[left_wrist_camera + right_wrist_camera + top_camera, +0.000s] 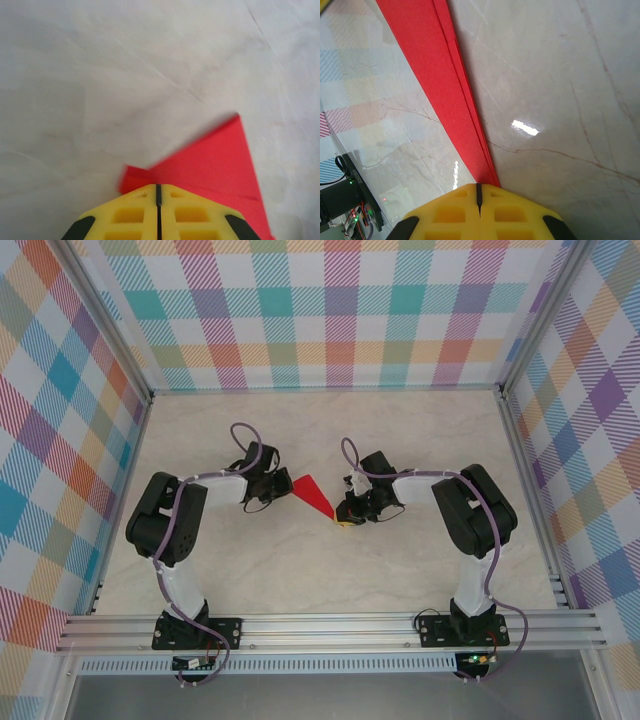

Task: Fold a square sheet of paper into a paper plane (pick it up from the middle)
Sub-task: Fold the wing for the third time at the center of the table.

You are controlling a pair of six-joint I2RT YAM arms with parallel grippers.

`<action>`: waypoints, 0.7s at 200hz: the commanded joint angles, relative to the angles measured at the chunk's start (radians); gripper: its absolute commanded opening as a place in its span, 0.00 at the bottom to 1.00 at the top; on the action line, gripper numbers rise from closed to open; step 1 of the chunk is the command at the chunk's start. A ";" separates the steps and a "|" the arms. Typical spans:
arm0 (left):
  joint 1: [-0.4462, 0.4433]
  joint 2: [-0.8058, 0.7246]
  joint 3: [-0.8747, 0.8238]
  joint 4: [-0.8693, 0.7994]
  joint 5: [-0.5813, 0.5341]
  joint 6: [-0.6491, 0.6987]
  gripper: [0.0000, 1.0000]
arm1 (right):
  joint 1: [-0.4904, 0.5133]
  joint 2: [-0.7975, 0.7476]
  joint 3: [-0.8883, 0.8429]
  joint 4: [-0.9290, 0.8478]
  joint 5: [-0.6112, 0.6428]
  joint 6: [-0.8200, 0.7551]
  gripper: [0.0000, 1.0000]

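Between the two arms, at mid-worktop (300, 570), the paper (312, 495) is a narrow folded red wedge, several layers thick.

Long axis: in the top view it runs diagonally, from the far left to the near right. The broad end lies toward the left arm and the point toward the right arm. The wedge therefore points at the right fingers and away from the left.

Left fingers (158, 192): pressed together, with the broad end of the paper lying under and beyond the tips. Judged to be moving over that end without holding it. From these fingers the paper runs forward and to the right.

Right fingers (479, 192): pressed together on the narrow tip, where the layered edges converge at the seam. From these fingers the paper runs away, up and to the left, along its full length.

Each arm is at one end, so neither is nearer to the paper as a whole; the span between them looks straight. Whether the underside touches the worktop cannot be determined.

Assessment: any coming crease or pull acts along this diagonal. If the two ends are pulled unevenly, the layers are likely to twist or the tip to slip free.
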 commanded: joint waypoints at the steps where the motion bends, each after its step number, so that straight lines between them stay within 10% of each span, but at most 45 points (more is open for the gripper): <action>1: 0.057 0.023 0.022 -0.089 -0.161 0.040 0.07 | -0.010 0.086 -0.069 -0.127 0.182 -0.009 0.03; 140: -0.039 -0.202 -0.089 0.074 0.175 -0.009 0.08 | -0.009 0.066 -0.065 -0.120 0.164 -0.013 0.04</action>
